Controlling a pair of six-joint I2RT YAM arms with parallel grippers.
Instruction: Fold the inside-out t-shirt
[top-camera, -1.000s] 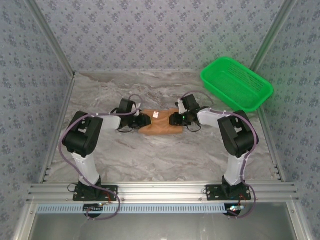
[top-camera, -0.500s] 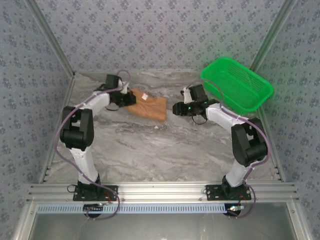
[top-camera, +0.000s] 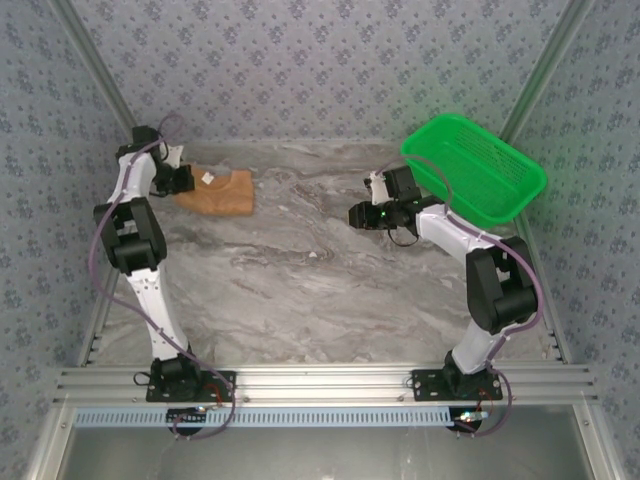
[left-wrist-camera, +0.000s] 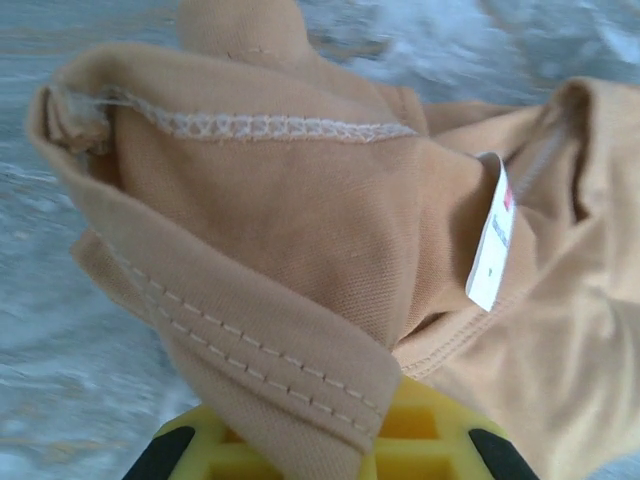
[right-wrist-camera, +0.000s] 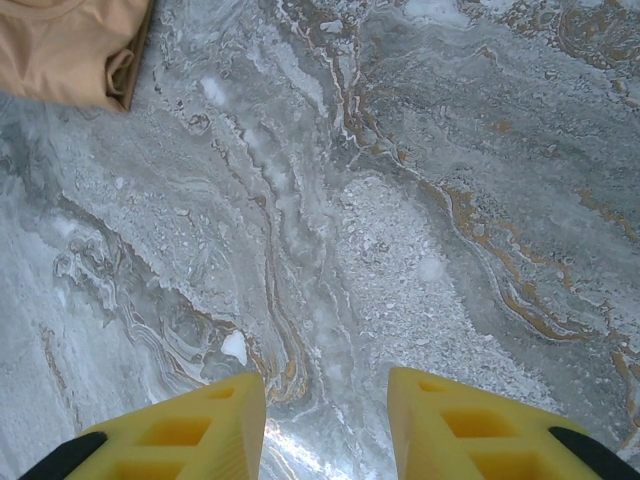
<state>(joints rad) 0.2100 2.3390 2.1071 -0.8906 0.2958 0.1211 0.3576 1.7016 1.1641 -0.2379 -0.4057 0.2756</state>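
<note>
— Dragged left, hasn't it? Since a second ago the t-shirt (top-camera: 216, 190) has gone from mid-table to the far left corner, and the right arm has lifted a little higher.

— Yes. Nearest us, the right gripper (top-camera: 356, 215) hangs over the bare table (top-camera: 300, 290) with its jaws apart and nothing between them.

— And which way is the cloth from it?

— Off to its left and a little farther back, well apart. Its wrist camera catches just a corner of it (right-wrist-camera: 60, 50).

— So the left arm is nearer?

— It's on it. The left gripper (top-camera: 185, 181) is clenched on the bundle's left end, close to the white label (left-wrist-camera: 490, 245). The bundle's long axis runs left to right, away from those fingers.

— Beyond that?

— A green basket (top-camera: 475, 165) at the far right, well clear.
</note>
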